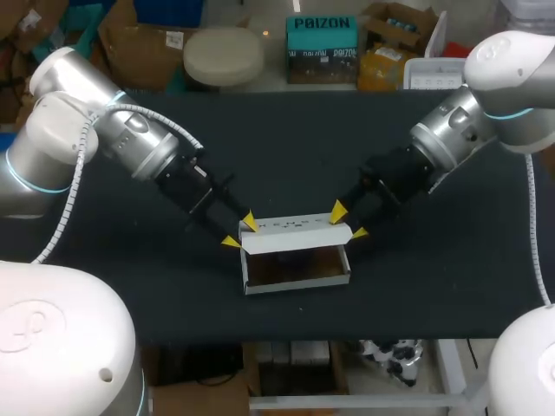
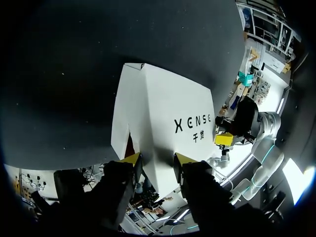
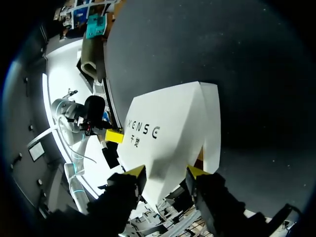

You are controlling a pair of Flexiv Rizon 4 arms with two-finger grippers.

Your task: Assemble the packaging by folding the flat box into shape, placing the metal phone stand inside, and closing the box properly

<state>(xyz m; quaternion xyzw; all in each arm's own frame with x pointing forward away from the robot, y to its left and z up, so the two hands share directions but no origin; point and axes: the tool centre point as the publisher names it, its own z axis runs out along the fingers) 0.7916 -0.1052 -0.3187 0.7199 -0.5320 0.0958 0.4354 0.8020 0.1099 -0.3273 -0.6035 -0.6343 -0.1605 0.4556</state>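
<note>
Left hand [image 1: 239,232] and right hand [image 1: 348,222] are each clamped on one end of the lid [image 1: 295,238], the box [image 1: 295,284] sitting between them on the worktop [image 1: 416,286], likely so the lid folds down evenly

The white box [image 1: 297,267] is set near the dark table's [image 1: 434,286] middle, toward six o'clock. Its lid [image 1: 295,236], hinged along the twelve o'clock side, is raised; a brown interior is exposed.

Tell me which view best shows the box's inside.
The head view: it looks down into the open box, showing its brown interior. Both wrist views show mainly the outside of the white lid, barely any interior.
</note>
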